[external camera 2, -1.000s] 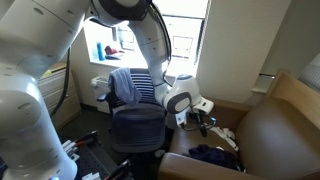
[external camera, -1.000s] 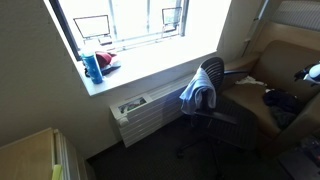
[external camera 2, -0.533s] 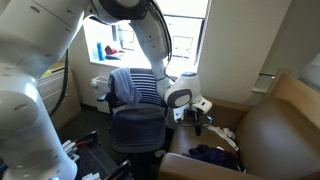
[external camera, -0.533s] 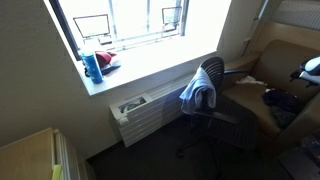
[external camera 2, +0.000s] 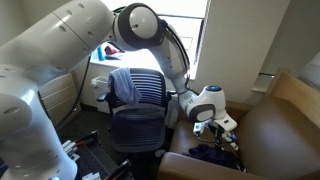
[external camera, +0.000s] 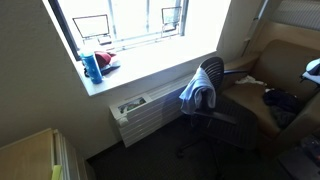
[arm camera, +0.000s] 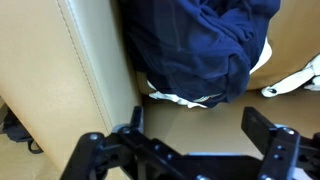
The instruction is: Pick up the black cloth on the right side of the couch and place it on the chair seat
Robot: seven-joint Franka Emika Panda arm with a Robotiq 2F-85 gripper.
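Observation:
The navy blue cloth [arm camera: 200, 45] lies crumpled on the tan couch seat; it shows in both exterior views [external camera: 283, 100] [external camera 2: 213, 153]. In the wrist view my gripper [arm camera: 200, 135] is open and empty, its fingers spread over bare couch leather just short of the cloth. In an exterior view the gripper [external camera 2: 222, 128] hangs just above the cloth. In an exterior view it [external camera: 313, 72] is at the right edge. The office chair seat [external camera 2: 135, 128] [external camera: 215, 112] stands beside the couch.
A blue cloth [external camera 2: 130, 85] hangs over the chair back. Something white [arm camera: 185, 97] peeks from under the navy blue cloth. The couch armrest [arm camera: 95, 60] runs along the cloth's side. A window sill with a blue bottle [external camera: 92, 68] is behind.
The arm has shifted a little over the couch and lowered, so the gripper now hangs above the navy blue cloth. The cloth has not moved.

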